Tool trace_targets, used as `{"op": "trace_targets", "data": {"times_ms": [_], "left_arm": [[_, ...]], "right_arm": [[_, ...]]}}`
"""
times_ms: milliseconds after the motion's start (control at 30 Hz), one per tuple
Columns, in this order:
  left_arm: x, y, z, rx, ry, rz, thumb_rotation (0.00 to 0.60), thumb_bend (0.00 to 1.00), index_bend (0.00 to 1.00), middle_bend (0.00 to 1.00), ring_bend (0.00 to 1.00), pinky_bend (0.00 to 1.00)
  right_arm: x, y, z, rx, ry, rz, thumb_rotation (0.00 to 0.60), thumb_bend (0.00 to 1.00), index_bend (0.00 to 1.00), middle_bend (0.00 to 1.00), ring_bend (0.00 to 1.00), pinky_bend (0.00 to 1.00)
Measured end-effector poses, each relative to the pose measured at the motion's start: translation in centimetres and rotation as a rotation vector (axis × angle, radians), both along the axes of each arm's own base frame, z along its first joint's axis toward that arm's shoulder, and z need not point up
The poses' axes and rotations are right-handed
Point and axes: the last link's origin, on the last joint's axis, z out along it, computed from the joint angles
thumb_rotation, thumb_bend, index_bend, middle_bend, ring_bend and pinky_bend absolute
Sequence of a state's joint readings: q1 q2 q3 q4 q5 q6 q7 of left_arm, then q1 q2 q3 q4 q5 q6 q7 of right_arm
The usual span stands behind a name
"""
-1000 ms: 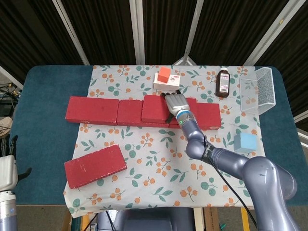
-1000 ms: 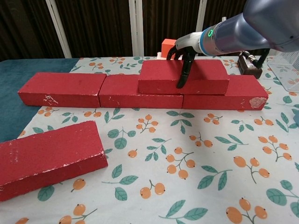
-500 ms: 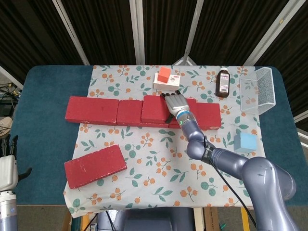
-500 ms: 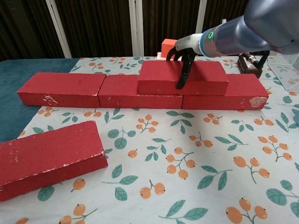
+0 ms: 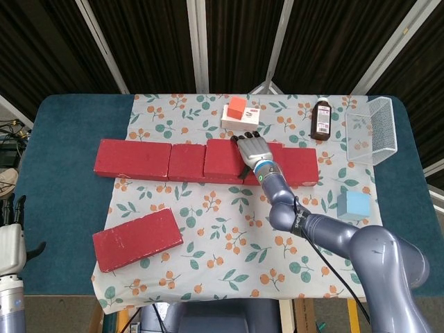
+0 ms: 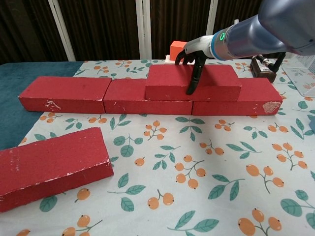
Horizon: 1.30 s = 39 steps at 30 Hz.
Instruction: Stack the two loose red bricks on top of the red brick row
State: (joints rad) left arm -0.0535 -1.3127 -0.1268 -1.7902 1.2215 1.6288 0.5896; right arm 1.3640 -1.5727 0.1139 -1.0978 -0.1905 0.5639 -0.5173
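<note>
The brick row (image 5: 132,159) spans the cloth, with one stacked brick (image 6: 192,82) on its middle and the other loose brick (image 5: 137,238) lying near the front left. The right hand (image 5: 252,148) grips the stacked brick from above, fingers curled over its back edge and thumb (image 6: 193,81) down its front. The left hand (image 5: 11,239) hangs at the table's left edge, fingers apart, holding nothing.

stacked brick (image 6: 192,81) on brick row (image 6: 147,96) | loose brick (image 6: 49,167) front-left

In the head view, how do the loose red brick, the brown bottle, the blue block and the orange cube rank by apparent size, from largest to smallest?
1. Loose red brick, clearly largest.
2. Brown bottle and blue block: too alike to rank, and the block lies nearer the camera.
3. Orange cube, smallest.
</note>
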Motion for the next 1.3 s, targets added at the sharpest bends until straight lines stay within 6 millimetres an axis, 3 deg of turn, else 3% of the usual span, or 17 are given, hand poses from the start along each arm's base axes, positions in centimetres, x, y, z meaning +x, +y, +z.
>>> {"op": "trace_targets", "data": {"times_ms": [800,1300], "left_arm": [[-0.1,0.0,-0.1,0.002,0.008,0.01,0.6,0.0,0.06,0.0,0.0,0.08],[-0.1,-0.1,0.1,0.011,0.004,0.011,0.6,0.0,0.06,0.0,0.0,0.08]], "right_arm": [[0.1,-0.1,0.2,0.0,-0.003,-0.014,0.6,0.12,0.03,0.12,0.02,0.0],[1.3,0.2,1.9,-0.008,-0.037,0.005,0.6,0.12,0.0,0.08,0.0,0.0]]}}
